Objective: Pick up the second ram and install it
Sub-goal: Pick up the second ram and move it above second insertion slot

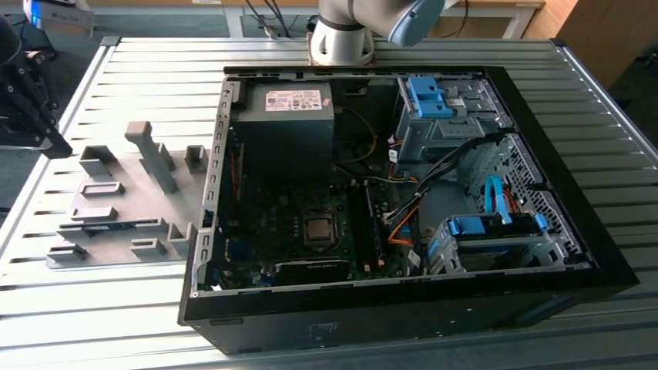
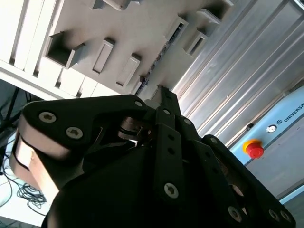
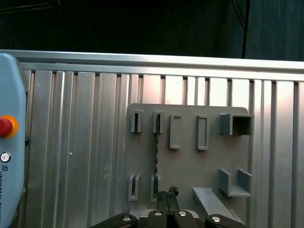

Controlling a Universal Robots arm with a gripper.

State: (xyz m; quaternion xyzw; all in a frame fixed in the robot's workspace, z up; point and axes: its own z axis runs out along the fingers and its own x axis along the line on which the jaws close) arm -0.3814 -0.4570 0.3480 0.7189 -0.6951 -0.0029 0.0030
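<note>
The second ram (image 3: 156, 156) stands on edge in the slots of the grey fixture plate (image 3: 185, 164), showing as a thin dark strip. It appears again as a thin dark edge (image 2: 159, 57) in the second wrist view. My gripper (image 3: 166, 194) hovers above the plate, its tips well above the stick and not touching it. The black fingers (image 2: 164, 97) are pressed together with nothing between them. In the exterior view the gripper (image 1: 46, 135) hangs at the left edge, above the table beside the fixture plate (image 1: 113, 204).
An open black PC case (image 1: 411, 308) lies on the slatted aluminium table (image 1: 134, 324), to the exterior view's right of the fixture. Its motherboard (image 1: 308, 223) has long black slots (image 1: 365, 223). Upright grey blocks (image 1: 154, 154) rise from the plate. A red stop button (image 3: 4, 127) sits nearby.
</note>
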